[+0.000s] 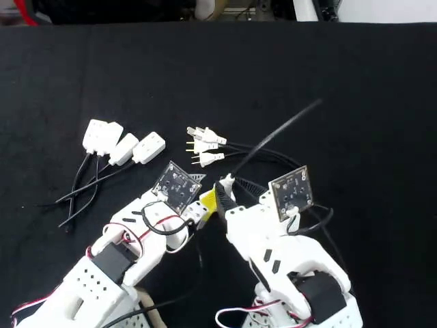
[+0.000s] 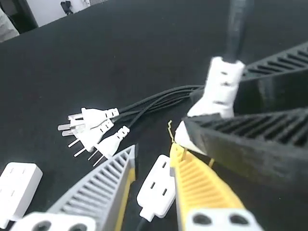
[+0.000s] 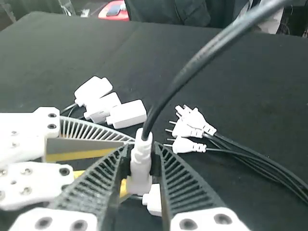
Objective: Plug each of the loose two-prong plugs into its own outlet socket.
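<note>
So here's my situation: my right end effector (image 3: 141,149) is clamped shut on a white two-prong plug (image 3: 138,168), with its black cord (image 3: 192,62) arcing up and away over the counter (image 1: 341,82). My left end effector (image 2: 153,150) has a white socket (image 2: 156,187) sitting between its fingers. It looks pinched, though I can see a sliver of gap on the grey side, so I wouldn't call that grip solid. The plug's nose is right at the tip of my left yellow finger (image 2: 197,187), close to the socket but not in it. What worries me is that the plug sits tilted relative to the socket face, so a push could jam the prongs against the plastic beside the slots or against that yellow finger. If the socket is only loosely held, it'll just twist or pop out. That stiff cord could also lever the plug around in my right grip. No real containers here; the closest thing is the socket itself, and its slots have nothing in them. Three more loose plugs (image 1: 205,147) lie bunched just beyond my right tips, and four spare sockets (image 1: 123,145) lie further out past my left one.
</note>
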### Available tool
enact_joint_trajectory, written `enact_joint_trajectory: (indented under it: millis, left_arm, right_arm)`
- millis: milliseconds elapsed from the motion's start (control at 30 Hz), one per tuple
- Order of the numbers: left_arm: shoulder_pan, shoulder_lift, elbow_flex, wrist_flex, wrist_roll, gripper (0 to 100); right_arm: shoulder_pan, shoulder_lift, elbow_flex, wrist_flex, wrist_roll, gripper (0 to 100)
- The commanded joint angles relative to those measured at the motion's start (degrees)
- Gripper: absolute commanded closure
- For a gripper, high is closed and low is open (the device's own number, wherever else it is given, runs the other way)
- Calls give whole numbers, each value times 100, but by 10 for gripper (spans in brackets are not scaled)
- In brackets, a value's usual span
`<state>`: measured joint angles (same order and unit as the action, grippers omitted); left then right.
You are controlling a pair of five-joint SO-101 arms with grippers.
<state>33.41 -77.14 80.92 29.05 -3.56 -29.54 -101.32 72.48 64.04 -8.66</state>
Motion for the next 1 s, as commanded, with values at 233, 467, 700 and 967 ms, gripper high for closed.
enact_joint_trajectory:
  millis: [233,467,700,967]
  left_arm:
    - [-400,-70,-286,-281,26,873]
    - [-391,-70,-233,-229,9,873]
    - [-453,-246,-998,2347,-923,870]
    - [-1657,-2004,-725,3938,-1811,873]
  right_arm:
    - [-167,84,-48,176,246,986]
    - [-132,84,-48,141,352,986]
    - [519,541,-180,97,941,987]
    - [703,3547,-1156,-70,1134,987]
